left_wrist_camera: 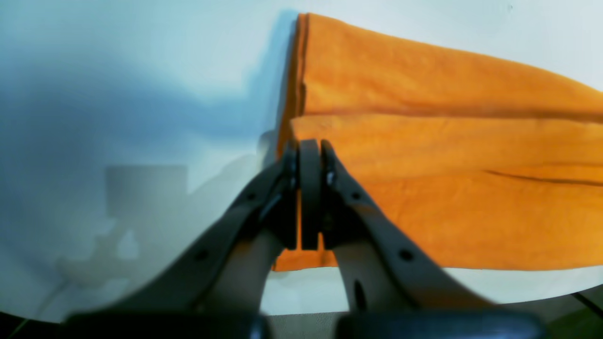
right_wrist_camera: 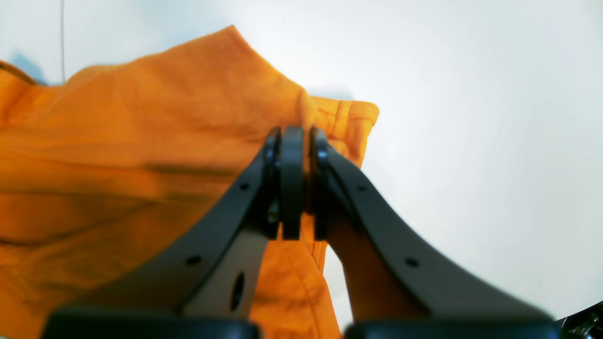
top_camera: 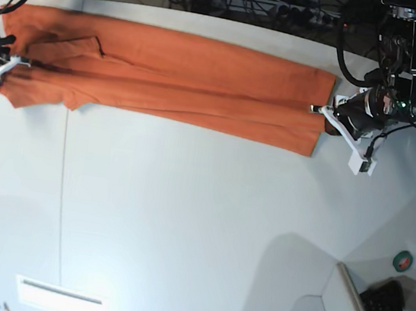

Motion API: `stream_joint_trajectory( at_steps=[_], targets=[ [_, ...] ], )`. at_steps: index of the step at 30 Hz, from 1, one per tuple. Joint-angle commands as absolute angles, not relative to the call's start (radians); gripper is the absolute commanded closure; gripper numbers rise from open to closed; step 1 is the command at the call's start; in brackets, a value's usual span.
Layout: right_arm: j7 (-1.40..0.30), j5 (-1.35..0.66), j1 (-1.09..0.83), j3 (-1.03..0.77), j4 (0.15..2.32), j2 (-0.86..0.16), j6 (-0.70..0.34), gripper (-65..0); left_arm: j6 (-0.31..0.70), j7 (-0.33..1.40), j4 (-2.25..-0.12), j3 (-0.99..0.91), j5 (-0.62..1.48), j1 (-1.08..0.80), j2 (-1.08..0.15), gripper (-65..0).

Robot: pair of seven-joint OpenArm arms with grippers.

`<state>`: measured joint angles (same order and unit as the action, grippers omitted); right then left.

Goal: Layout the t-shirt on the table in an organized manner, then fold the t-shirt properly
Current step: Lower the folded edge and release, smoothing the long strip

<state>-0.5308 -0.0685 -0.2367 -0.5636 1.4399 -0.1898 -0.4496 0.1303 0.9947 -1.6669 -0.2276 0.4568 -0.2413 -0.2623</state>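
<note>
The worktop (top_camera: 179, 198) bears the shirt (top_camera: 205, 63), stretched long beside its edge nearest the arms. The cloth should handle light, soft and floppy, best taken by both ends of its raised fold. The left gripper (left_wrist_camera: 311, 143) looks clenched on one end; the right gripper (right_wrist_camera: 304, 132) pinches the other.

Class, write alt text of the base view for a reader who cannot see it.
Two robot grippers, left and right, pinch opposite ends of an orange t-shirt, stretched in a long folded strip across a white table. A green roll sits near the lower right.
</note>
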Motion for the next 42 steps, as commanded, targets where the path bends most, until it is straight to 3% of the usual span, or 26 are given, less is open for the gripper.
stream_joint_trajectory(
  at_steps=[1,11,23,24,27,29,31,33,35,37,38,39,41,42],
  targets=[
    [-0.516,-0.07,-0.24,-0.57,1.46,-0.185,-0.447,0.0,0.131,0.98,-1.684,-0.232,0.46,-0.234,-0.271,0.0],
    [-0.599,-0.067,-0.28,-0.613,1.554,-0.125,-0.444,0.0,0.13,0.978,-1.684,-0.242,0.458,-0.223,-0.271,0.0],
    [-0.604,-0.067,-0.283,-0.628,1.549,-0.122,-0.443,0.0,0.13,0.978,-1.639,-0.24,0.458,-0.222,-0.272,0.0],
    [-0.604,-0.067,-0.285,-0.628,1.55,-0.124,-0.443,-4.4,0.13,0.978,-1.639,-0.242,0.458,-0.222,-0.272,0.0],
    [-0.604,-0.067,-0.305,-0.628,1.563,-0.124,-0.443,-27.5,0.13,0.978,-1.644,-0.243,0.458,-0.222,-0.282,0.0],
    [-0.604,-0.067,-0.315,-0.63,1.59,-0.124,-0.443,-28.2,0.13,0.978,-1.67,-0.243,0.461,-0.226,-0.297,-15.6],
    [-0.604,-0.067,-0.335,-0.63,1.639,-0.124,-0.443,-23.1,0.13,0.978,-1.722,-0.252,0.464,-0.232,-0.298,-30.1],
    [-0.604,-0.067,-0.349,-0.63,1.692,-0.122,-0.443,-19.2,0.13,0.98,-1.768,-0.289,0.467,-0.234,-0.288,-39.5],
    [-0.604,-0.067,-0.354,-0.628,1.721,-0.114,-0.443,-15.3,0.13,0.983,-1.802,-0.314,0.467,-0.234,-0.255,-42.8],
    [-0.604,-0.067,-0.344,-0.627,1.718,-0.099,-0.443,-6.0,0.13,0.983,-1.804,-0.312,0.467,-0.234,-0.226,-37.7],
    [-0.604,-0.067,-0.334,-0.622,1.716,-0.099,-0.443,0.0,0.13,0.983,-1.791,-0.306,0.467,-0.234,-0.217,-31.8],
    [-0.604,-0.067,-0.325,-0.621,1.707,-0.096,-0.443,0.0,0.13,0.983,-1.773,-0.297,0.467,-0.234,-0.203,-23.9],
    [-0.604,-0.067,-0.302,-0.619,1.659,-0.087,-0.443,0.0,0.13,0.98,-1.715,-0.259,0.458,-0.225,-0.183,0.0],
    [-0.604,-0.067,-0.282,-0.621,1.633,-0.084,-0.443,0.0,0.13,0.978,-1.682,-0.243,0.458,-0.223,-0.182,0.0]
  ],
)
